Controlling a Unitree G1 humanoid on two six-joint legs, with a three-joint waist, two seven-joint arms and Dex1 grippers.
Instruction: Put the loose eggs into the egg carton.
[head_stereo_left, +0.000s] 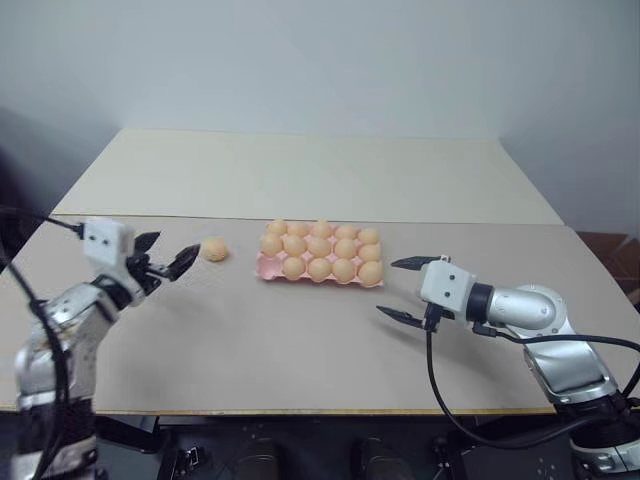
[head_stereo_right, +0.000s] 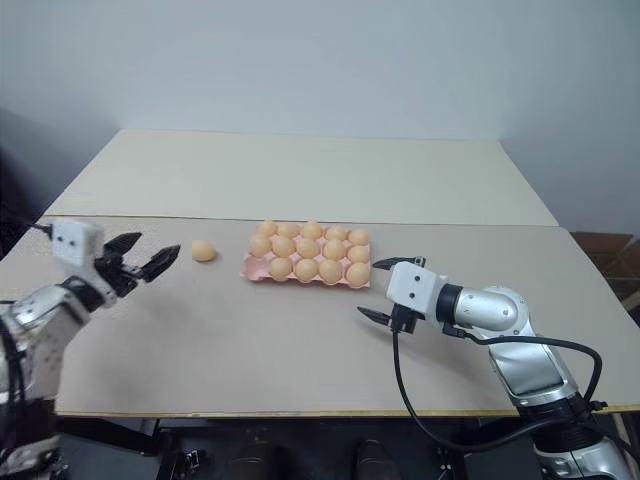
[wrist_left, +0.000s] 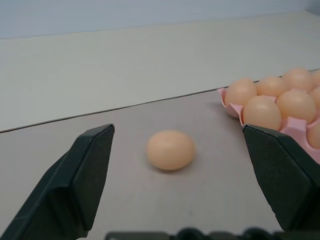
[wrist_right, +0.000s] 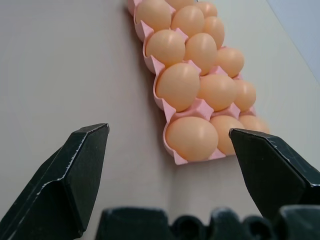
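I see a pale table (head_stereo_left: 300, 350) against a plain grey wall (head_stereo_left: 320, 60), with the pink carton (head_stereo_left: 268, 266) at its middle, nearly full. One loose egg (head_stereo_left: 214, 249) lies just left of it, apart. My left gripper (head_stereo_left: 165, 262) points at that egg, jaws wide and empty; my right gripper (head_stereo_left: 404, 290) hangs open beside the carton, whose far cups are hard to count.

A wide table (head_stereo_left: 300, 360) with a pale grey-beige top is seen in the foreground, edged along its near side by a thin light wooden strip. Behind it, a second table (head_stereo_left: 320, 170) with a lighter cream top is set flush against the first, the two being divided by a dark seam. A plain pale wall (head_stereo_left: 320, 60) is seen beyond both tables.
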